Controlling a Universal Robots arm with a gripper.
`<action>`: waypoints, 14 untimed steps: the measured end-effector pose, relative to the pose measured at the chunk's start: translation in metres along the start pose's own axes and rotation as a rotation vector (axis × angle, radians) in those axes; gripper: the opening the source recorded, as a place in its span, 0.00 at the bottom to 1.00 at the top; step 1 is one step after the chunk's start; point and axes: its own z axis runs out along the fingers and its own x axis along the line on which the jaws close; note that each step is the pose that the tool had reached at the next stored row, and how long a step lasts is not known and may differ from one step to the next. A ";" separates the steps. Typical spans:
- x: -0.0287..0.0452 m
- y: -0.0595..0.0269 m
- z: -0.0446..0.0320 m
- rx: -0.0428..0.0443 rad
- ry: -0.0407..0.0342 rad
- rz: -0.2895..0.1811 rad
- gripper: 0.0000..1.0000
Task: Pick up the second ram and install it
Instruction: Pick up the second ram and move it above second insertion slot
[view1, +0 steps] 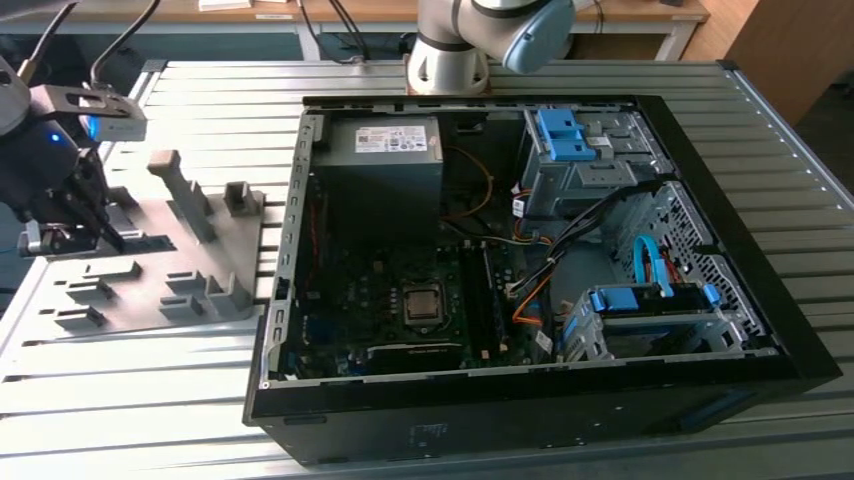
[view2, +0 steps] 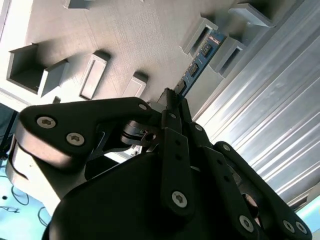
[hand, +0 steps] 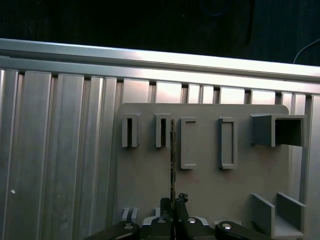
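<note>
Second ram: we see the second ram (hand: 172, 160) edge-on in the first wrist view, as a thin dark line running straight up from the fingertips. In the second wrist view its blue-green face and black chips show.
Where it sits: it stands on edge over the grey fixture plate (view1: 147, 290), between two upright blocks (view2: 200, 32). Its lower edge has cleared their slots.
Why on edge: we judge the gripper keeps the stick vertical, with its two flat faces held in a pinch from above.
Gripper: the gripper (hand: 173, 202) has its fingers drawn together onto the stick, one on each flat face, around the middle of its length. We read this as clamped on the ram.
Why that hold: gripping the faces leaves the contact edge bare, which we judge suits pressing it into a socket.
Arm: in the exterior view the wrist hangs over the plate at the exterior view's left.
Computer case: the open computer case (view1: 534, 400) lies just beside the plate. Its motherboard (view1: 387, 290) faces up and the processor socket (view1: 424, 305) is exposed.
Table: plate and case both rest on the ribbed aluminium table (view1: 134, 400).
Progress: we judge the stick is grasped and lifted from its slots, with installation not yet done.
</note>
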 end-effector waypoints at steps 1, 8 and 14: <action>-0.0001 0.0000 -0.0016 0.0000 -0.0001 0.000 0.14; -0.0005 0.0000 -0.0115 0.0001 -0.0012 0.000 0.14; -0.0009 -0.0001 -0.0195 0.0001 -0.0016 0.000 0.14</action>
